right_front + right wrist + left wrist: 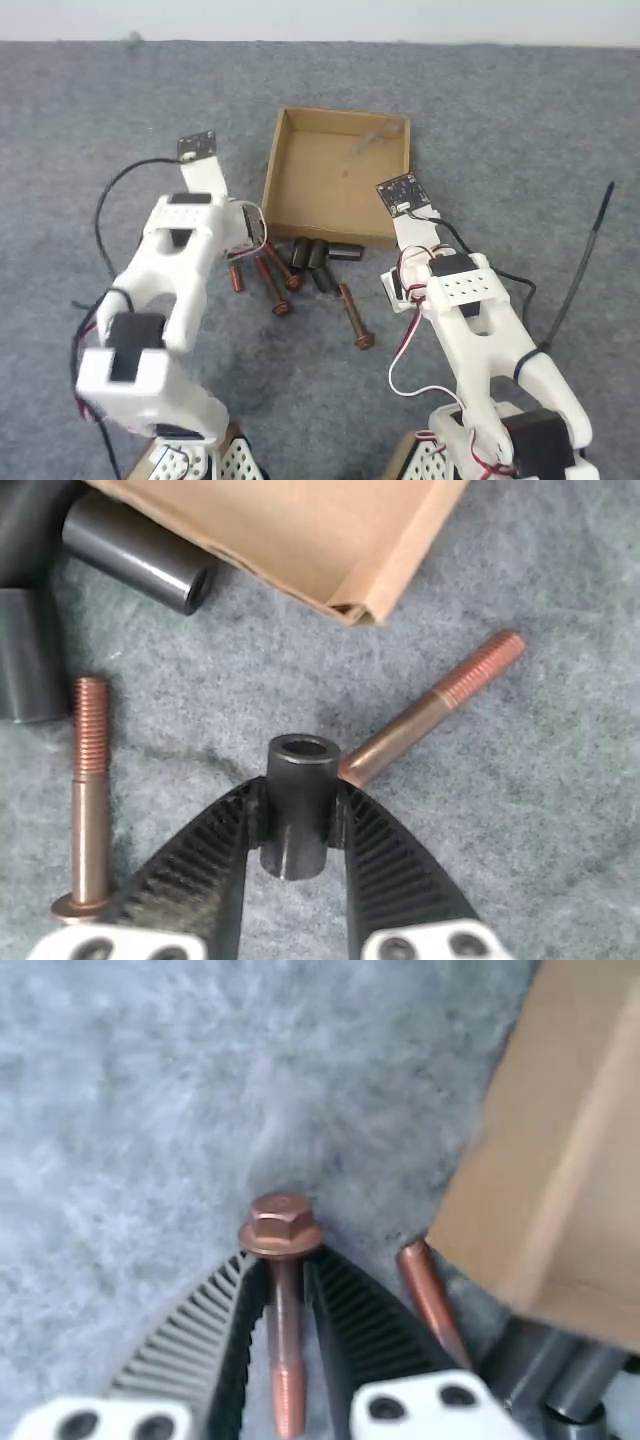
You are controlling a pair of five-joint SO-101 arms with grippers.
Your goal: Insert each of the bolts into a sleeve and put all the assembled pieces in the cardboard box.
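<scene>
Your left gripper is pinched shut on a copper bolt. The ribbed jaws clamp the shank just under the hex head, which sticks out past the fingertips, and the threaded end points back toward the wrist. You cannot tell whether this bolt is clear of the grey carpet. A second bolt lies just beside it, its tip near the wall of the cardboard box.

Your right gripper is closed on a black sleeve, with the open bore facing out beyond the fingertips. A loose bolt runs out from behind the sleeve on the carpet, and a corner of the box is near.

The high view gives you the layout. The box sits open, farther out than the left arm and the right arm. A cluster of spare sleeves lies against its near wall, and several bolts are fanned on the carpet in front. The wrist views give you the two grips up close.
</scene>
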